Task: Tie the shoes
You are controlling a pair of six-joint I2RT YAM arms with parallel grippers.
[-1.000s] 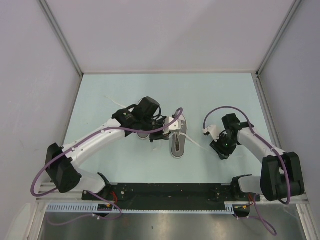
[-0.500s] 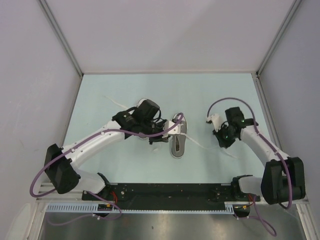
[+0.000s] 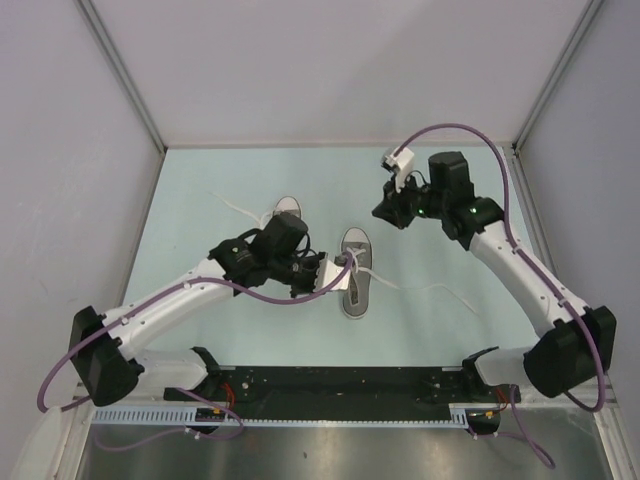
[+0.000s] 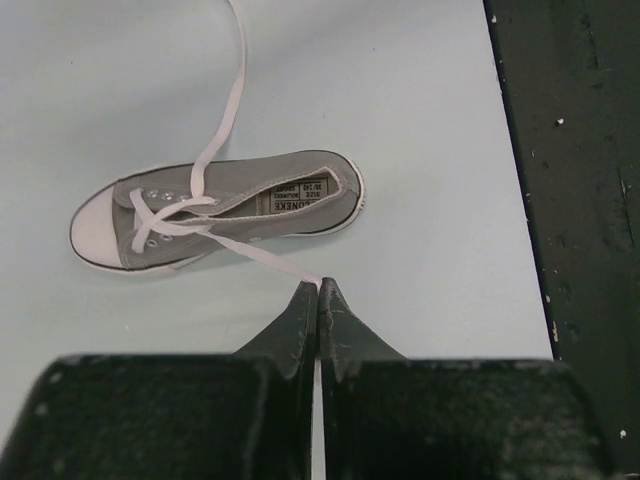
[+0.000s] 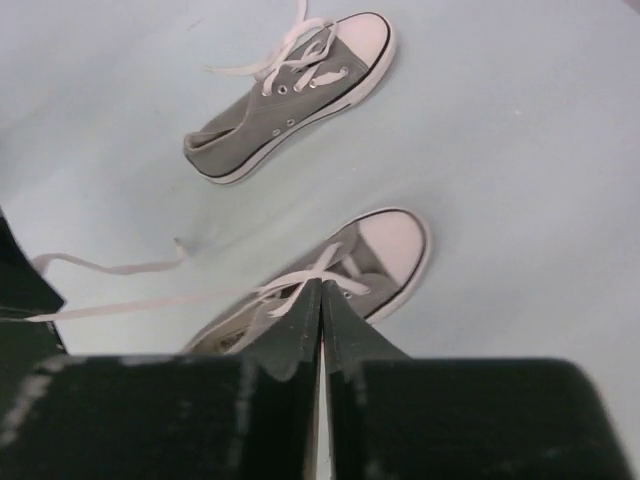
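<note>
One grey sneaker (image 3: 355, 272) is lying untied on the table (image 3: 450, 330), its mate (image 3: 287, 209) just beyond it. The left gripper (image 4: 318, 290) is pinching one lace (image 4: 262, 258) taut; the right gripper (image 5: 321, 290) is hovering shut, apparently empty. Lace-gathering step: it needs reopening over the other lace (image 3: 430, 290).

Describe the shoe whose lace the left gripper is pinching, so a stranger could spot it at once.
Look at the middle of the pale blue table. It is the right shoe, grey with a white toe cap, nearer the front edge. The other shoe is mostly hidden under the left arm; this one has a lace running into the shut left gripper.
</note>
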